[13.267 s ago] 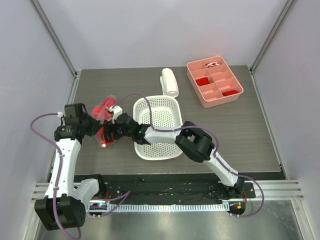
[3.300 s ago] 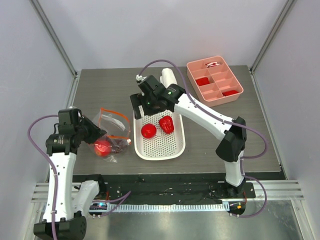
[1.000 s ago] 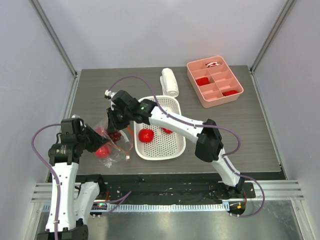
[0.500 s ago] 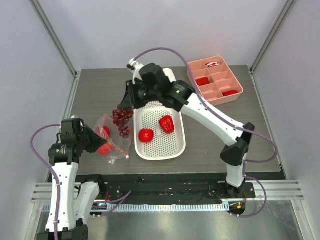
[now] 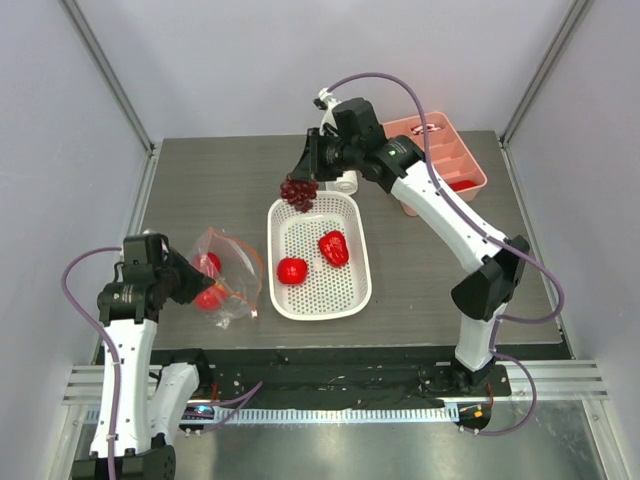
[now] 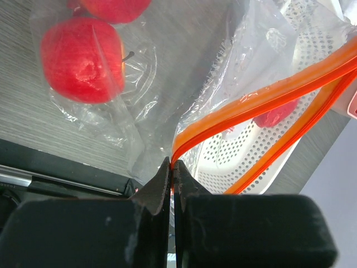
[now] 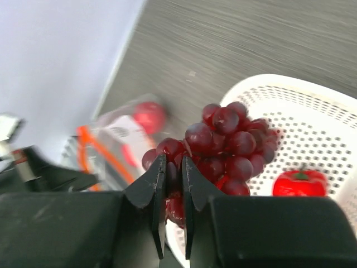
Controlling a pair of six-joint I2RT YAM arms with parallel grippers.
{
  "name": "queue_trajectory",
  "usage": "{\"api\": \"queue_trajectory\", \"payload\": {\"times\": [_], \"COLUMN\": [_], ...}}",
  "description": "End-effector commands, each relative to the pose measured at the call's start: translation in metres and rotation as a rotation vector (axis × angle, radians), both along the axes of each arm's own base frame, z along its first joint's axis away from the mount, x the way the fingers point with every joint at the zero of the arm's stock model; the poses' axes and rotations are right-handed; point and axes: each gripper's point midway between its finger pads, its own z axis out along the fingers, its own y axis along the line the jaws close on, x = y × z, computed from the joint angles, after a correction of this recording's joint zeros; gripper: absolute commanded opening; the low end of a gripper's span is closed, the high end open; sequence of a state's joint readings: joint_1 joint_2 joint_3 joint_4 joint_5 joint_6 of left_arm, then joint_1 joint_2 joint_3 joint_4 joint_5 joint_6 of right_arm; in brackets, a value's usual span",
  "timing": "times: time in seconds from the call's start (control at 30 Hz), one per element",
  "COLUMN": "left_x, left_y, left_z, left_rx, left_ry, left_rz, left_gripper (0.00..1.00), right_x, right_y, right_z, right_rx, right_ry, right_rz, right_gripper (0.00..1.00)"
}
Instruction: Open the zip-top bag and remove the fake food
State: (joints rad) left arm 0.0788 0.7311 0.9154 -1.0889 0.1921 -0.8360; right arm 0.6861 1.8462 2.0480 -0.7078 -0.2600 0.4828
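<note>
- My right gripper (image 5: 307,175) is pinching the grape bunch (image 5: 297,192). On the right wrist camera the two fingers (image 7: 149,187) are closed on the near side of the cluster, and the dark purple-red grapes (image 7: 223,148) bulge out past the tips.
- The bunch hangs from that gripper over the far left corner of the white basket (image 5: 357,297). I cannot tell how high above the rim it is.
- In the basket, a red tomato (image 5: 292,270) and a red bell pepper lie near each other, well apart from the right gripper.
- My left gripper (image 5: 186,283) is pressed together on the zip-top bag (image 5: 236,278). On the left wrist camera the jaws meet on the plastic just where the orange zip strip (image 6: 268,92) ends.
- The bag lies on the table (image 5: 200,190) just left of the basket, its mouth gaping towards the basket.
- Two pieces sit inside the bag, just beyond the left gripper's tips: an apple (image 6: 81,58) and another red fruit (image 5: 207,263).
</note>
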Motion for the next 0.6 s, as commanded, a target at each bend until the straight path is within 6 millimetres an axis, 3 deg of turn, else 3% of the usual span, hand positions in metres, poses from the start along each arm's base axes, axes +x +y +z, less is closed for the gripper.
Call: {"api": "queue_trajectory", "payload": {"times": [0.0, 0.13, 0.17, 0.2, 0.27, 0.3, 0.4, 0.57], "left_x": [0.008, 0.01, 0.01, 0.011, 0.012, 0.012, 0.013, 0.016], "left_y": [-0.003, -0.004, -0.004, -0.004, -0.004, -0.005, -0.005, -0.006], "left_z": [0.018, 0.02, 0.021, 0.022, 0.023, 0.024, 0.026, 0.029], "left_rx": [-0.019, -0.027, -0.029, -0.027, -0.027, -0.03, -0.034, -0.036], "left_ry": [-0.061, -0.068, -0.071, -0.076, -0.079, -0.079, -0.082, -0.093], "left_rz": [0.0, -0.002, -0.002, -0.001, -0.003, -0.005, -0.007, -0.01], "left_gripper": [0.0, 0.0, 0.0, 0.0, 0.0, 0.0, 0.0, 0.0], "right_x": [0.026, 0.039, 0.042, 0.044, 0.044, 0.047, 0.042, 0.018], "right_y": [0.003, 0.004, 0.004, 0.003, -0.002, -0.007, -0.012, 0.004], "right_z": [-0.043, -0.091, -0.102, -0.11, -0.127, -0.131, -0.124, -0.078], "right_rx": [-0.081, -0.111, -0.124, -0.138, -0.17, -0.196, -0.23, -0.243], "right_ry": [-0.034, 0.041, 0.056, 0.063, 0.095, 0.095, 0.075, -0.016], "right_rz": [0.002, -0.005, -0.009, -0.021, -0.043, -0.071, -0.069, -0.012], "right_gripper": [0.01, 0.02, 0.07, 0.22, 0.38, 0.51, 0.68, 0.76]}}
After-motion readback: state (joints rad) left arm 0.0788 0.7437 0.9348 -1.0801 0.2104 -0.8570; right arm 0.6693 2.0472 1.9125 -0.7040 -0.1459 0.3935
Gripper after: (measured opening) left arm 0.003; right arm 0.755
